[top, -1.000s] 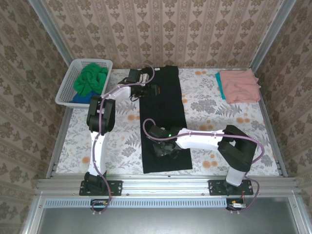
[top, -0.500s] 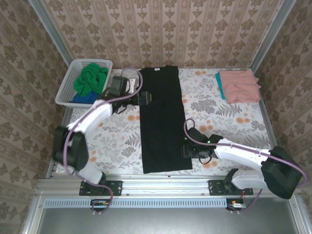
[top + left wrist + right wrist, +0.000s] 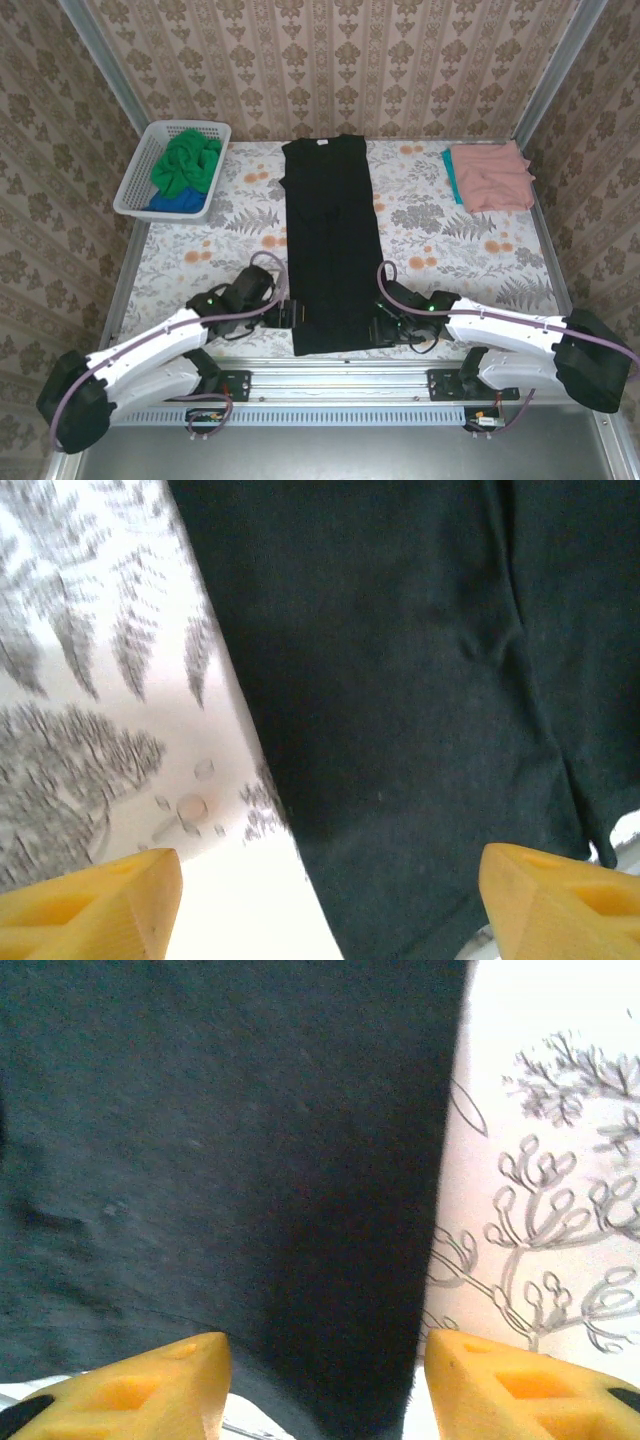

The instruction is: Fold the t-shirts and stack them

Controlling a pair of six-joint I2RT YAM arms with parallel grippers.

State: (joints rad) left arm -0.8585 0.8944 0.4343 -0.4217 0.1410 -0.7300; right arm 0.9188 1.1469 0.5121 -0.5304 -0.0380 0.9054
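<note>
Both arms have swung down to the near hem corners of the black t-shirt, which lies flat as a long strip from the far edge of the worktop to its near edge.

- **Left claw**: at the shirt's near left corner, fingers spread wide and empty. Its wrist view shows the shirt's left edge running between them.
- **Right claw**: at the near right corner, likewise parted and holding nothing, straddling the right edge.

Bare patterned worktop flanks the shirt on both sides. Far left of the shirt, well apart, stands the basket with the green tee over the blue tee. Far right, well apart, the salmon pink tee lies on the teal tee.
</note>
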